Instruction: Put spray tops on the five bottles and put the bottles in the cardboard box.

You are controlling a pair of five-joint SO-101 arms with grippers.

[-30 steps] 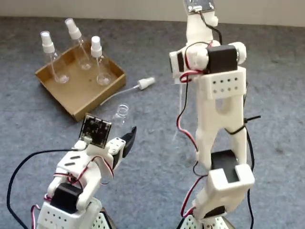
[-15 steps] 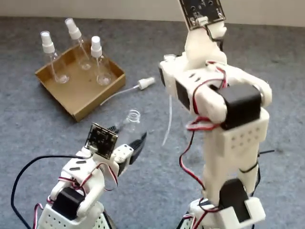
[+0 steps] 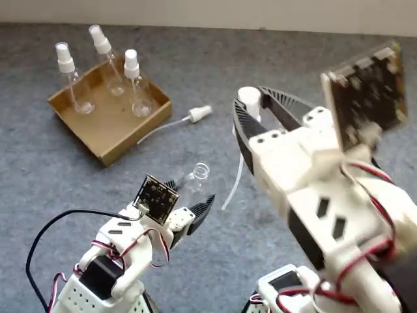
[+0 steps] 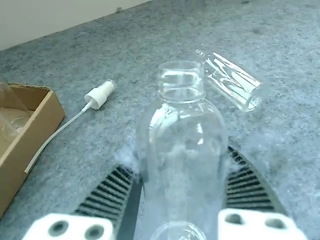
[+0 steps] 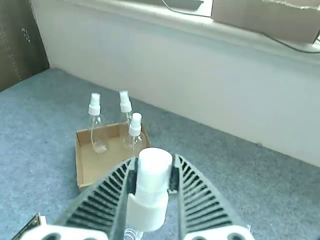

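White spray top (image 5: 152, 192) is pinched in the right gripper (image 5: 155, 161); left gripper (image 3: 191, 194) clamps the open bottle (image 4: 182, 150), near side. Three capped bottles (image 3: 107, 62) stand in the cardboard box (image 3: 130, 147) far left, so I'd say two remain: this one, plus a lying bottle (image 4: 231, 81) and loose top (image 3: 199, 114).

This looks like a makeshift robotics workroom rather than a fitted lab. The worktop (image 3: 215, 78) is covered in grey, carpet-like felt and ends at a plain white wall (image 5: 210, 85). Above the wall runs a ledge (image 5: 125, 10) carrying a cardboard carton (image 5: 270, 19) and a loose cable (image 5: 182, 8). A dark brown cardboard panel (image 5: 17, 45) stands at one side. The arms are white plastic shells (image 3: 326, 208) with bare circuit boards (image 3: 368, 88) and exposed red and black wires (image 3: 374, 171).
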